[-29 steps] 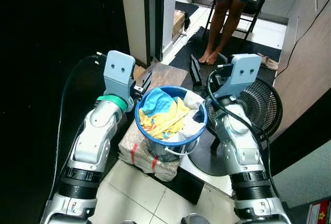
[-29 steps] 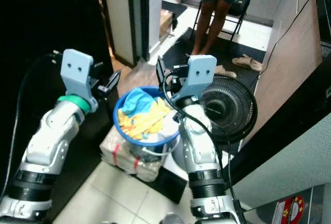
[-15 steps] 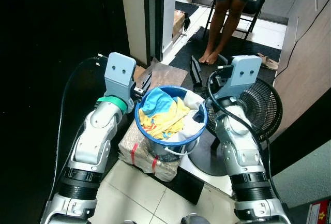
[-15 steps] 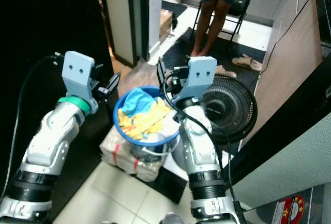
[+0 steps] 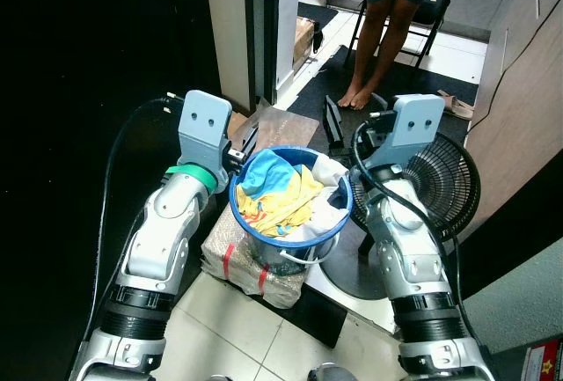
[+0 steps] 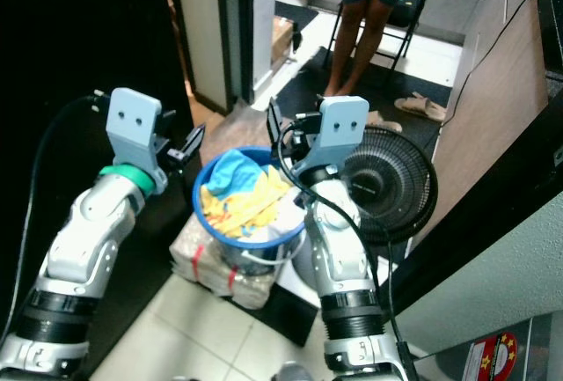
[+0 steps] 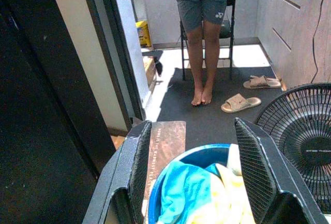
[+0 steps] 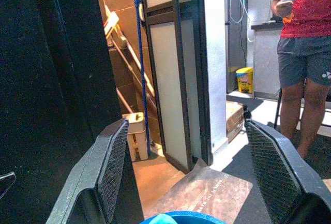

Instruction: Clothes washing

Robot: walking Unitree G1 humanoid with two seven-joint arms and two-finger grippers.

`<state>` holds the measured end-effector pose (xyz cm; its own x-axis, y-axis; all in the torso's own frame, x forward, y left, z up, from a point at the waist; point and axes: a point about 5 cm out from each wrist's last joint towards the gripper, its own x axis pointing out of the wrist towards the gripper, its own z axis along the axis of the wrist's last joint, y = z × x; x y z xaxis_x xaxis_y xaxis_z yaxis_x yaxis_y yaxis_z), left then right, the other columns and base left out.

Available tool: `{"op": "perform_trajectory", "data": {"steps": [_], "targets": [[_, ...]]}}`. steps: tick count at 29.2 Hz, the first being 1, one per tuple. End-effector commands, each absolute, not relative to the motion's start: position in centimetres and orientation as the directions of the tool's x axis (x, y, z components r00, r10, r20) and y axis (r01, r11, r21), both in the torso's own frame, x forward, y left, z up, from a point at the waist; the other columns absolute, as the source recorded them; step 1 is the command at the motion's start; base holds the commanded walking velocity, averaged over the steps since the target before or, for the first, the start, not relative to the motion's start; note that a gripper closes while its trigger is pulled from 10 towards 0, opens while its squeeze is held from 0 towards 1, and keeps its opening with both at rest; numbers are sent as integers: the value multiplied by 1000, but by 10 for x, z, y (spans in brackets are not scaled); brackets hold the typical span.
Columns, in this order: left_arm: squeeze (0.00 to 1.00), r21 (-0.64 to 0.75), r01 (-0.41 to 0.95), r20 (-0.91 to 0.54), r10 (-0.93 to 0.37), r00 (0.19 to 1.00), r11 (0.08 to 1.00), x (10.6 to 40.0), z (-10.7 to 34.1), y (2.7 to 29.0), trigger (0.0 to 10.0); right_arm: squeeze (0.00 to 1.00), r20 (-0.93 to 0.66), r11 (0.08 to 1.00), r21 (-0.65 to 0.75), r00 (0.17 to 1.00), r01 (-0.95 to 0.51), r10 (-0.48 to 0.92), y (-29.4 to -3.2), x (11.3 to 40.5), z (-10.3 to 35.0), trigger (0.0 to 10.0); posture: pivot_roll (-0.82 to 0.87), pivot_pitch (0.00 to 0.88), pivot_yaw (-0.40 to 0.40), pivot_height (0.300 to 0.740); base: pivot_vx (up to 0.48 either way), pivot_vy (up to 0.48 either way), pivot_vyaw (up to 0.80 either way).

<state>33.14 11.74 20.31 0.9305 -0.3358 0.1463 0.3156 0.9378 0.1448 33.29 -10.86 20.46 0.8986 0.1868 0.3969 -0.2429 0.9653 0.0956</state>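
My left gripper [image 5: 245, 139] is wide open beside one blue bucket [image 5: 291, 237]. The bucket is full of clothes [image 5: 280, 194] and sits on one wrapped bundle [image 5: 249, 262]. My right gripper [image 5: 332, 124] is wide open too. One fan [image 5: 450, 183] stands nearby.

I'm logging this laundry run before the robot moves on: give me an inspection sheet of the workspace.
Surface: tiled floor; wrapped bundle under the bucket.
Job's things: blue bucket full of yellow, blue and white clothes.
Clutter: floor fan; slippers.
Hands: left hand and right hand flank the bucket, both open.
Cables: black cable along left arm.
Surroundings: barefoot person, folding chair, doorway.
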Motion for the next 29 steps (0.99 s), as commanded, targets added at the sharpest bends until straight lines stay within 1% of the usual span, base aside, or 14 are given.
{"op": "perform_trajectory", "data": {"steps": [1,8,29], "targets": [[0,152,312,139,-333,933,938,333,200,117,10000,0,385,965,98,903,-245,190,-107,332,202,10000,-54,0,26,740,0,0,0],[0,128,325,159,-343,926,937,330,203,115,10000,0,382,965,94,904,-246,193,-107,333,202,10000,-53,0,25,740,0,0,0],[0,134,318,169,-338,926,939,332,203,115,10000,0,389,965,81,899,-249,199,-107,333,203,10000,-55,0,25,740,0,0,0]]}}
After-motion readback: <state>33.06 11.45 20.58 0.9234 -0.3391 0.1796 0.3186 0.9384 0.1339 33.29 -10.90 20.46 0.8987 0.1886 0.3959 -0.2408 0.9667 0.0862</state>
